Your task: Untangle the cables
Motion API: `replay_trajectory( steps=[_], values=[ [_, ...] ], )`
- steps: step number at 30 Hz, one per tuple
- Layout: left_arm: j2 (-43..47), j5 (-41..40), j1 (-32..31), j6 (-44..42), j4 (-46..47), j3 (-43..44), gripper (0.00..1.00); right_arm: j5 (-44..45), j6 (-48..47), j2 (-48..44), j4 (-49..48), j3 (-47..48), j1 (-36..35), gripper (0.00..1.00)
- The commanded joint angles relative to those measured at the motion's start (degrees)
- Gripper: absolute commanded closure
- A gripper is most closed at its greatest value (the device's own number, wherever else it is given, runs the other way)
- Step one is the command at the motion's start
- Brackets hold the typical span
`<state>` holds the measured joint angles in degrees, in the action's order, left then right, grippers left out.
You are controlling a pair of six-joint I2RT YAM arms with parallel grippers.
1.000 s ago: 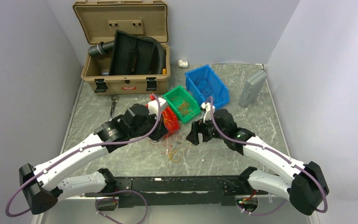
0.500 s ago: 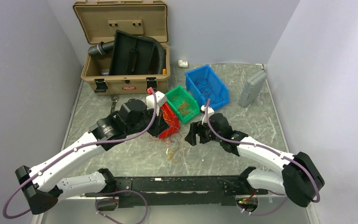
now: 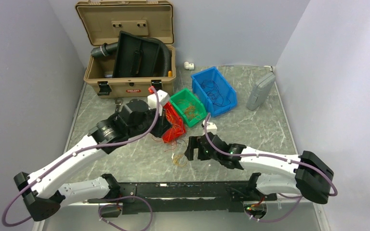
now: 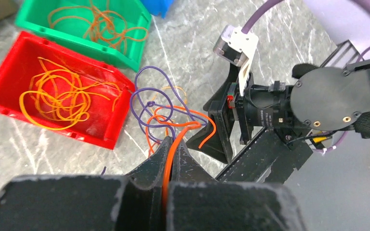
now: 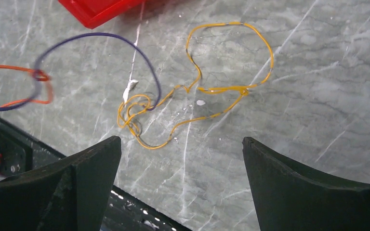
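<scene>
The left gripper (image 4: 172, 144) is shut tight on one thin orange wire (image 4: 171, 154). The wire hangs down from between the fingers into a knot of wires (image 4: 161, 113), some orange and some purple. The knot is just beside the red bin (image 4: 67, 130). I cannot tell if the knot touches the table (image 3: 270, 125).

The right gripper (image 5: 180, 144) is wide open and holds nothing. It points down at the table, close to the middle of the near edge. Below it a yellow wire (image 5: 207, 91) lies flat on the table in loose loops. A purple wire (image 5: 144, 62) curves past the yellow one, and they seem to meet at one small tangle. The purple wire looks blurry.

The red bin has a heap of orange wires in it. The green bin (image 4: 91, 48) sits right next to it and also has orange wires inside. The blue bin (image 3: 200, 79) is on the other side of the green one, nearer the far edge, with dark wires in it.

A tan case (image 3: 125, 89) stands open at the far left corner. A grey box (image 3: 260, 91) lies by the right edge.
</scene>
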<state>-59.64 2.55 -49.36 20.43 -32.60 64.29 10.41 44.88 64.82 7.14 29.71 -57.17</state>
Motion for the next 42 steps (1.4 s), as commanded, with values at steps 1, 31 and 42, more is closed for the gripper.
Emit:
replay_trajectory(
  steps=[1,31,42],
  values=[
    [6.66,-6.73,1.09,0.55,-0.91,2.06,1.0,8.86,6.72,2.67,-0.36,3.5,-2.63,0.01],
    [23.09,-24.41,4.37,1.03,-8.36,1.87,1.0,20.7,21.03,27.01,24.87,24.19,-7.52,0.0],
    [24.0,-24.66,4.41,0.78,-9.24,1.75,1.0,17.28,18.26,33.4,23.08,26.8,-7.34,0.24]
  ],
)
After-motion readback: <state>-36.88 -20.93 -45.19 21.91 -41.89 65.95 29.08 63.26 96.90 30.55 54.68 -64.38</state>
